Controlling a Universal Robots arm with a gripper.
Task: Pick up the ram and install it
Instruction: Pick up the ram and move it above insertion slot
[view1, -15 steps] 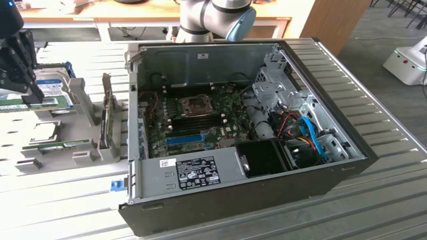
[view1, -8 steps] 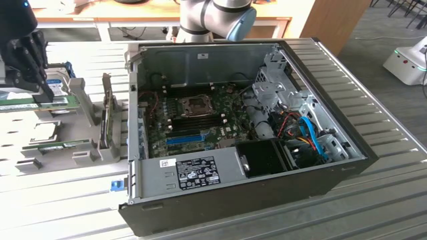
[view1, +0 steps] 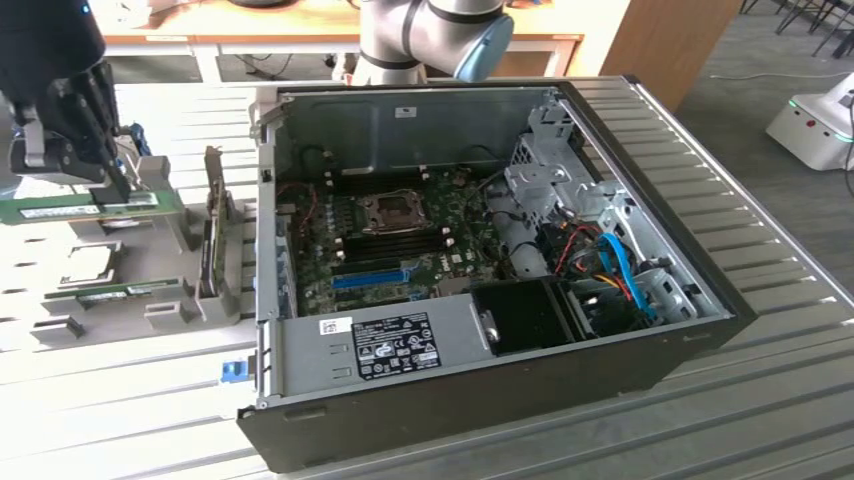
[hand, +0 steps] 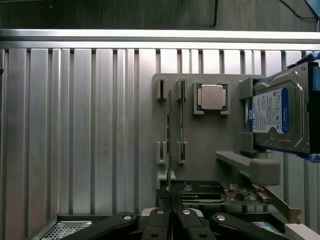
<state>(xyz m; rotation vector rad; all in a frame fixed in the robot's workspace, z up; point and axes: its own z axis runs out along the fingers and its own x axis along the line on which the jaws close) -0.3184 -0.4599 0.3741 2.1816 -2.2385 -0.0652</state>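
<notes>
Arm, one, with one gripper (view1: 115, 188), positioned over the grey holder tray (view1: 83, 256) at the exterior view's left, well apart from the computer case (view1: 441, 400).

Fingers (hand: 159, 220), two, pressed onto the ram (hand: 169, 150), which is seen edge-on in the wrist view and runs straight out from between them. In the exterior view the ram (view1: 67, 209) is seen as a long green stick lying level under the gripper, at the tray's far end. Whether it is clear of its cradle cannot be told.

Memory sticks, two counted: the one that is pinched, and a second stick (view1: 127, 292) seated in the tray nearer the camera.

Further items on the tray: one processor (hand: 210, 96), lying flat; one hard drive (hand: 277, 112) with a blue label, lying flat; one expansion card (view1: 211, 235), upright at the side nearest the case.

Computer case, one, lying open on the ribbed metal surface (view1: 120, 400), with one motherboard (view1: 400, 240) exposed and one blue slot (view1: 367, 277) on it.
</notes>
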